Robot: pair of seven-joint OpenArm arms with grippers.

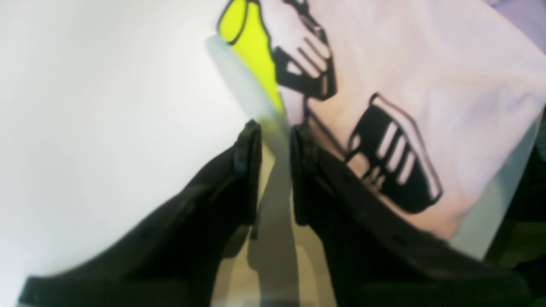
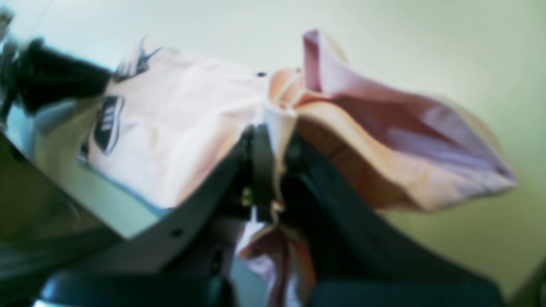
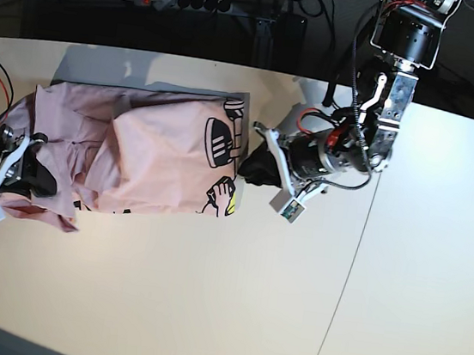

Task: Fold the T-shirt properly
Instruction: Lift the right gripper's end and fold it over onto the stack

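Black fingers [image 1: 247, 170] of the left gripper [image 1: 275, 128] fill the lower part of the left wrist view. They stand a little apart, with a narrow gap, and their tips are at the edge of the T-shirt [image 1: 426, 64], near its black print and a yellow patch. Whether cloth is between them, I cannot tell, because the picture is blurred.

Next, in the right wrist view, the right gripper [image 2: 273, 132] is almost fully closed and pinches a fold of the pink T-shirt [image 2: 179, 128]; loose cloth hangs on both sides of it.

From the base view, the T-shirt [image 3: 153, 158] lies partly folded on the white table [image 3: 203, 312]. Left gripper [image 3: 256, 164] is at the shirt's printed end, and right gripper [image 3: 26, 171] is at the opposite end of the shirt, holding the cloth there.
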